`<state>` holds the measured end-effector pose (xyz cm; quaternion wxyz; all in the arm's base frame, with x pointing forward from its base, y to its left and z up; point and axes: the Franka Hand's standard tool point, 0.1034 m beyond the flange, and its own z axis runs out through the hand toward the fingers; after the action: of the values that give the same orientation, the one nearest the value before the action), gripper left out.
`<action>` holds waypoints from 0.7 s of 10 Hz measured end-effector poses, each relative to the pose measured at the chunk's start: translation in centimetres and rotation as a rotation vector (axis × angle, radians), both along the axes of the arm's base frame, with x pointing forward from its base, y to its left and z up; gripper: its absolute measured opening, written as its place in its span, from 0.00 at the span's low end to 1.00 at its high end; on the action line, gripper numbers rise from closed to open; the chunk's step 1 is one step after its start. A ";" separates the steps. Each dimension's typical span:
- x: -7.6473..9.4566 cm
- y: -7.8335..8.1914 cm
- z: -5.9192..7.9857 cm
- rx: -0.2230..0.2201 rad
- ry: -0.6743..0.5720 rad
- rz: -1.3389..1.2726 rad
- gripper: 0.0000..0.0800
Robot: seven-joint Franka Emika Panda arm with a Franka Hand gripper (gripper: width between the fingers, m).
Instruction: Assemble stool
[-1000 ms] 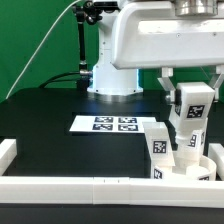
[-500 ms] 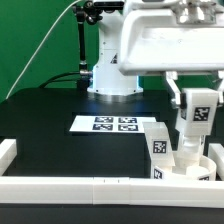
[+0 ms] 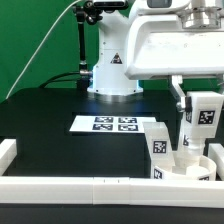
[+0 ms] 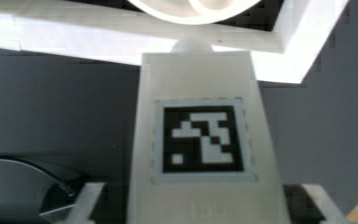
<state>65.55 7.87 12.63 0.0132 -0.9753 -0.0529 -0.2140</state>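
Tagged leg held upright over the seat on a black worktop

The gripper [image 3: 201,103] was clamped on a white leg [image 3: 204,122], upright above the round seat [image 3: 196,172] at the exterior view's right, just beside another leg [image 3: 159,150]. The black worktop [image 3: 55,140] carried the marker board [image 3: 114,124]; white rails [image 3: 60,186] edged it, and a green backdrop [image 3: 30,40] stood behind.

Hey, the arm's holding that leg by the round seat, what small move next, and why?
Probably ease the leg straight down toward the seat. The gripper is shut on it, upright, and the wrist view shows its tip pointing at the seat's round rim; whether they touch is unclear.
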 end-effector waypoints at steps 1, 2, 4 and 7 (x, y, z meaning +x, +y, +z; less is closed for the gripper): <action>-1.0 0.3 -0.9 -0.007 0.009 0.014 0.42; -1.0 0.1 -1.1 -0.017 0.011 0.029 0.42; -1.0 0.1 -1.1 -0.016 0.012 0.027 0.42; -1.8 0.9 -2.0 -0.015 0.016 0.035 0.42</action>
<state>63.75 8.82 10.61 0.0100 -0.9760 -0.0717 -0.2055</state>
